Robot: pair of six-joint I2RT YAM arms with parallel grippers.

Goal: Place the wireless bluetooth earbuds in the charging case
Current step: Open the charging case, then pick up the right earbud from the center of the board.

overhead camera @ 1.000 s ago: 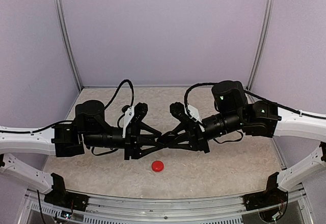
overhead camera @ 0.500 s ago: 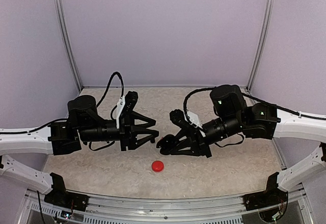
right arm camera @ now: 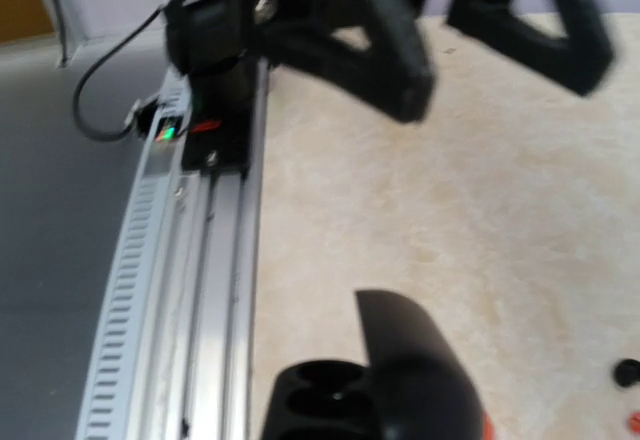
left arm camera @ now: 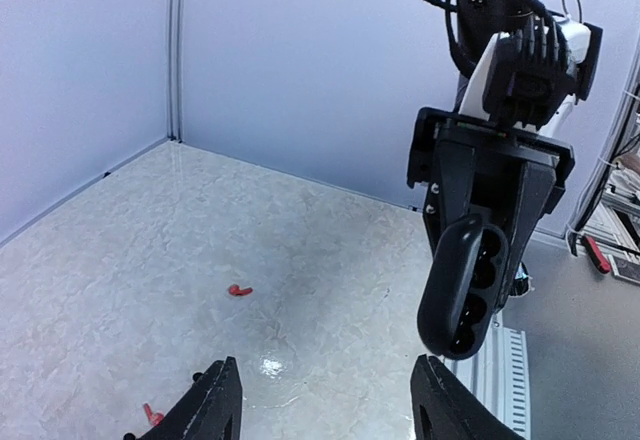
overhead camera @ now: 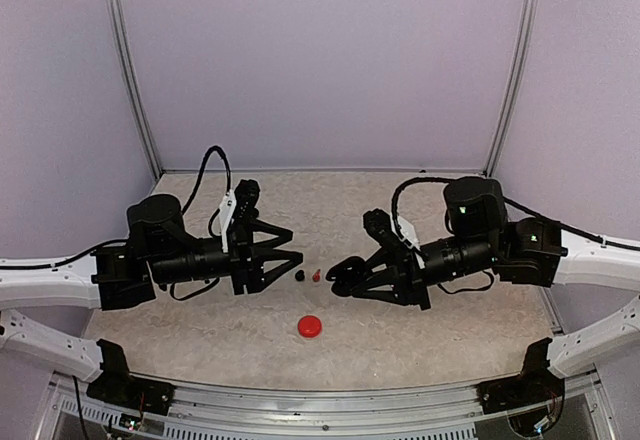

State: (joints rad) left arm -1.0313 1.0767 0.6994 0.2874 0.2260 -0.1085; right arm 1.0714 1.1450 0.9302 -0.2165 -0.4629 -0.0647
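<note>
The right gripper [overhead camera: 350, 274] gripped an open black pebble-shaped plastic charging case [left arm camera: 463, 295]; the left gripper [overhead camera: 297, 248] hung open, empty. Tiny red and black stemmed plastic earbuds [overhead camera: 316, 276] lay on the desk [overhead camera: 430, 325] between them, apparently awaiting pickup; next, likely a delicate pinch.

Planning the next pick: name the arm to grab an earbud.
Left, probably. The left gripper is open, empty, beside the red earbud and black earbud; the right gripper holds the charging case.

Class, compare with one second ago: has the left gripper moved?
Yes. The left gripper withdrew leftward; its tips now sit left of the stationary red disc.
</note>
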